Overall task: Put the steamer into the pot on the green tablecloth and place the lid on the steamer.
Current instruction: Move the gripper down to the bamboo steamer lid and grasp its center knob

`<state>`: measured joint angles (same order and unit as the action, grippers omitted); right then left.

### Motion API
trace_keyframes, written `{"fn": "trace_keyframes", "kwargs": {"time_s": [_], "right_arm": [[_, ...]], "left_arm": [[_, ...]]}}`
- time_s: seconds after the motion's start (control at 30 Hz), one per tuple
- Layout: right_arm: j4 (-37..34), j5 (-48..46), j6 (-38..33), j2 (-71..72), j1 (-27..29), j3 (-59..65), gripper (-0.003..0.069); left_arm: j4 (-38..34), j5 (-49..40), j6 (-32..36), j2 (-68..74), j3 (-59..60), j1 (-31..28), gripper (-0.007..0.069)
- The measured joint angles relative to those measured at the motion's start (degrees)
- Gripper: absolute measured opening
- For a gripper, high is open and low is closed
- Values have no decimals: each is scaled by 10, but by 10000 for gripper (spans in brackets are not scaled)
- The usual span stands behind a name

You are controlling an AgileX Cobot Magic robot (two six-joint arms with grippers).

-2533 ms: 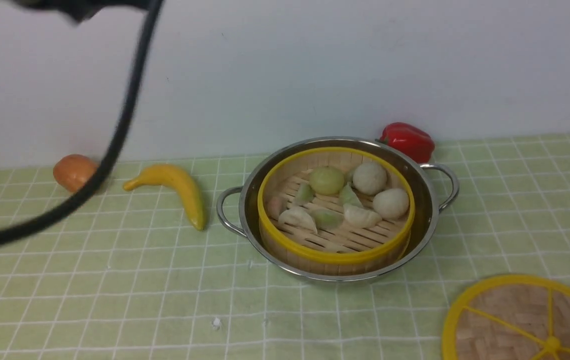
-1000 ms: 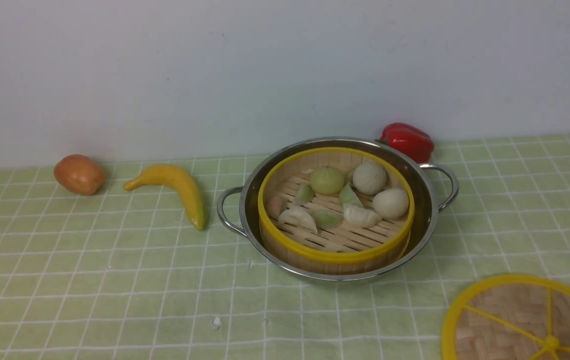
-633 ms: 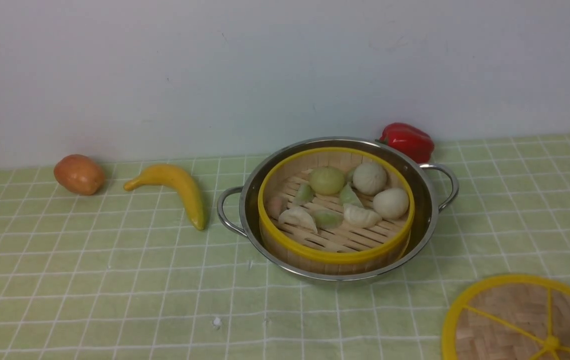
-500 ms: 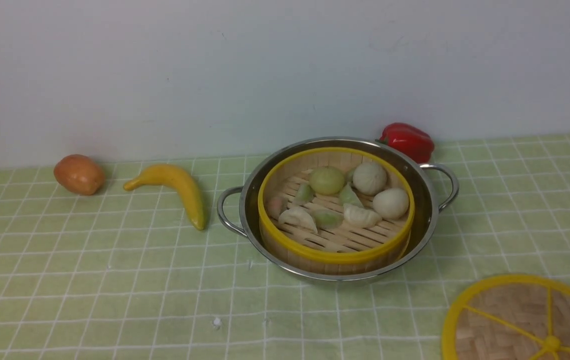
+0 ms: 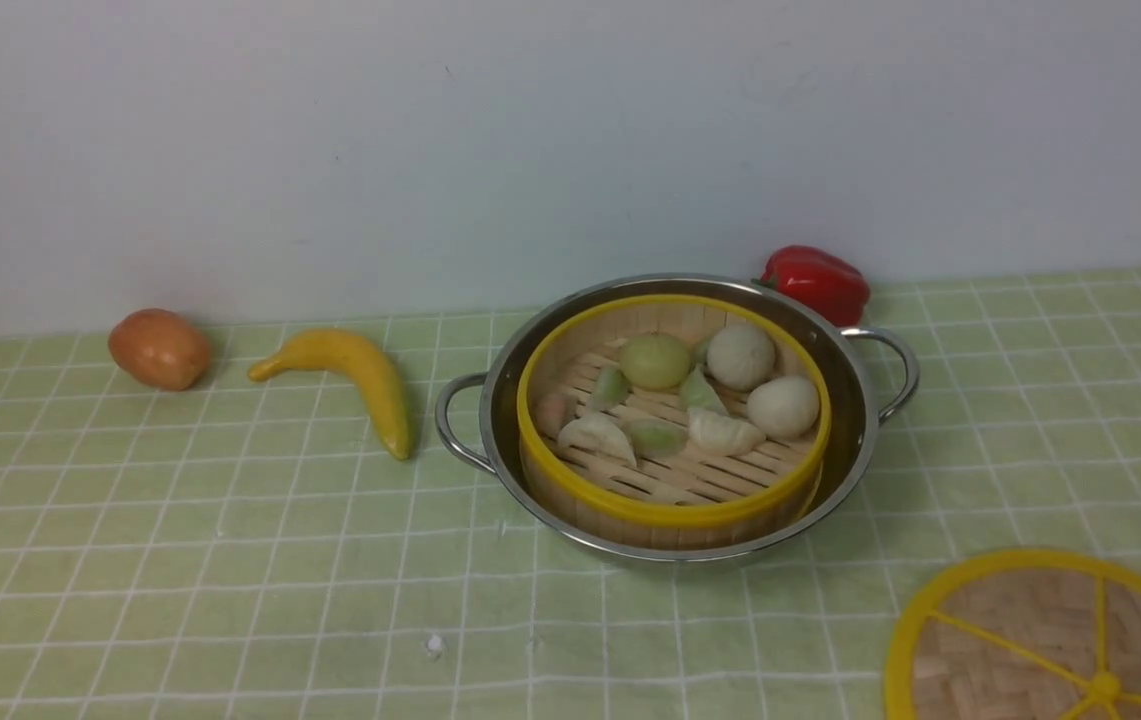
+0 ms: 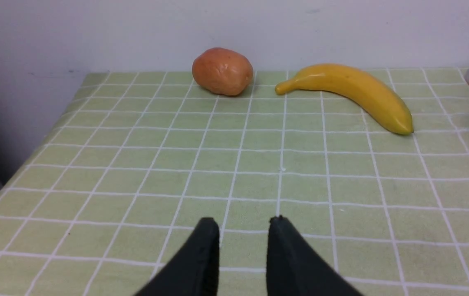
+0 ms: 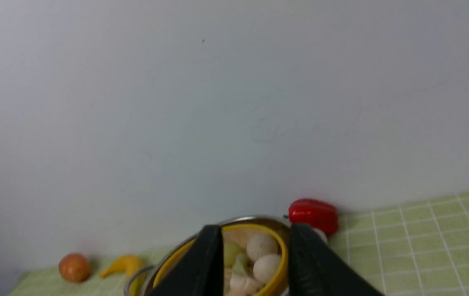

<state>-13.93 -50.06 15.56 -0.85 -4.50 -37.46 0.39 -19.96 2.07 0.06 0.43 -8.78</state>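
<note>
Step one looks done: steamer (image 5: pixel 672 420) sits inside pot (image 5: pixel 502 410), mid green cloth (image 5: pixel 230 520). Lid (image 5: pixel 1030 640) lies flat at near right, apart from pot and partly out of frame. Left claw (image 6: pixel 243 220) and right claw (image 7: pixel 255 227) are both parted, empty. Next, likely: right claw drops to lid, grips rim or knob, centres it over steamer.

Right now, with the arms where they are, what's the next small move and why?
Probably bring the right gripper over to the lid. The steamer already sits in the pot, uncovered, while the lid lies flat on the green tablecloth at the near right. The right gripper is open and empty; the left gripper is well short of the banana.
</note>
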Motion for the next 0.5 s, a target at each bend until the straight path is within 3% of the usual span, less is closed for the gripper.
{"fn": "trace_keyframes", "kwargs": {"time_s": [0.17, 0.23, 0.4, 0.5], "right_arm": [[48, -185, -96, -162, 0, -77, 243], [53, -193, -115, -205, 0, -87, 243], [15, -201, -279, -418, 0, -120, 243], [7, -202, -323, -510, -3, -125, 243]], "left_arm": [[0, 0, 0, 0, 0, 0, 181], [0, 0, 0, 0, 0, 0, 181], [0, 0, 0, -1, 0, 0, 190], [0, 0, 0, -1, 0, 0, 191]]}}
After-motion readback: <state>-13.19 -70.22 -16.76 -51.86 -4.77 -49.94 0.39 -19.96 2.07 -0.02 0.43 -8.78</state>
